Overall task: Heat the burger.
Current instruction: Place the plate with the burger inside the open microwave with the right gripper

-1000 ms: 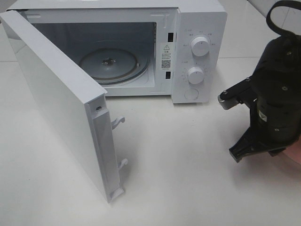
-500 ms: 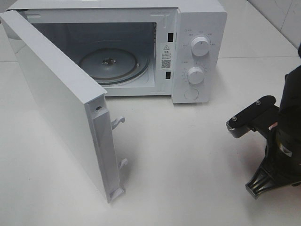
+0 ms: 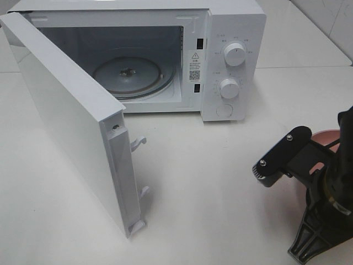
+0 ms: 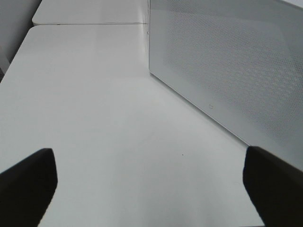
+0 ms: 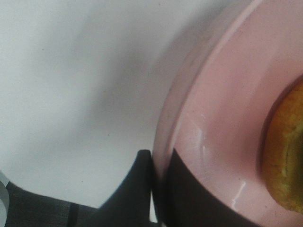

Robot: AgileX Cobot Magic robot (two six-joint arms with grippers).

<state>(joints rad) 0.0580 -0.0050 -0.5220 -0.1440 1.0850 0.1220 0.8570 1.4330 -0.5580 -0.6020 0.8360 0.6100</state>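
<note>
1. White bench [image 3: 209, 210] fills the scene, smooth and pale, running from the near edge to the far wall.
2. At the near right, the black right arm [image 3: 331, 193] leans over a pink plate [image 3: 325, 137], and only a sliver of the plate's rim shows past it in the high view.
3. The right tool [image 5: 160, 189] is clenched on the rim of the pink plate [image 5: 222, 118], with one dark finger outside the rim and one inside.
4. The burger [image 5: 286, 156] sits on that plate, well apart from the oven. Only a golden-brown edge of it shows in the right wrist view, and the arm hides it from above.
5. The left tool [image 4: 151, 187] is released, with its dark fingertips [image 4: 26, 184] spread wide above bare bench and nothing between them. It is just beside the outer, dotted face of the microwave door [image 4: 227, 61].
6. That door [image 3: 66, 121] stands swung wide open toward the near left, with two white latch hooks [image 3: 138, 143] on its free edge.
7. Farther back stands the white microwave [image 3: 237, 22], its cavity showing a glass turntable [image 3: 132, 74].
8. On the microwave's right panel, an upper knob [image 3: 235, 54] sits above a lower knob [image 3: 229, 88], with a round button [image 3: 224, 110] beneath.
</note>
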